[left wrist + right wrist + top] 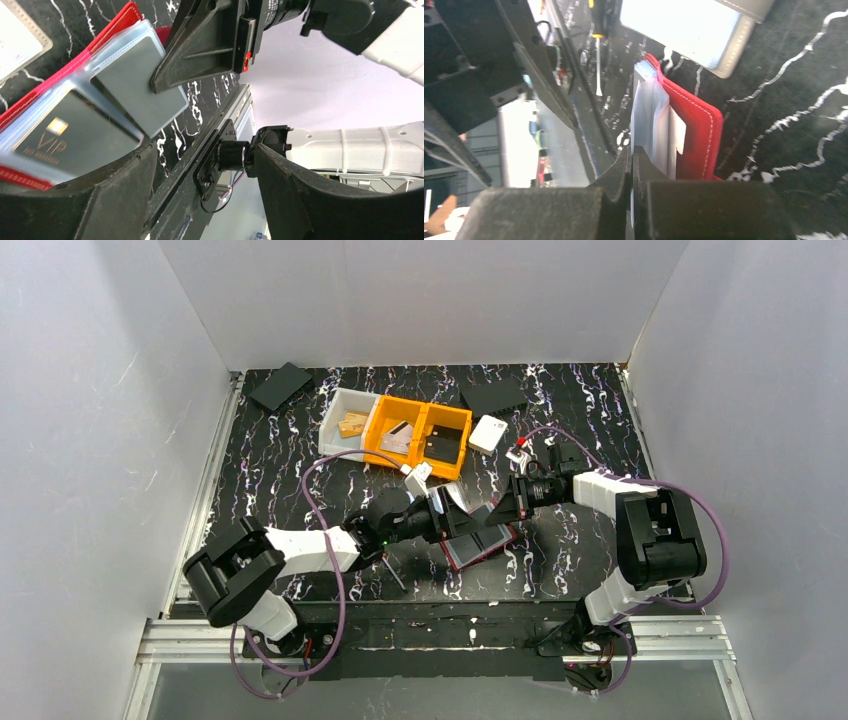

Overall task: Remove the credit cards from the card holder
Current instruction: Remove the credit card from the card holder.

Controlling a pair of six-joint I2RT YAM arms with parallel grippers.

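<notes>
The red card holder (pixel 480 548) lies open on the table, its clear sleeves (pixel 55 107) fanned upward. A dark VIP card (pixel 75 142) sits in one sleeve. A grey credit card (pixel 137 87) sticks partly out of another sleeve, and my right gripper (pixel 632 156) is shut on its edge. In the right wrist view the card shows only as a thin sliver between the fingers, beside the holder's red cover (pixel 696 135). My left gripper (pixel 205 172) stands open at the holder's near end with nothing between its fingers (pixel 115 200).
Two orange bins (pixel 420 435) and a white bin (pixel 345 418) stand behind the holder, with cards in them. Black pads (pixel 280 386) lie at the back. A white card (pixel 487 433) lies right of the bins. A pale card in a grey sleeve (pixel 684 30) lies beyond the holder.
</notes>
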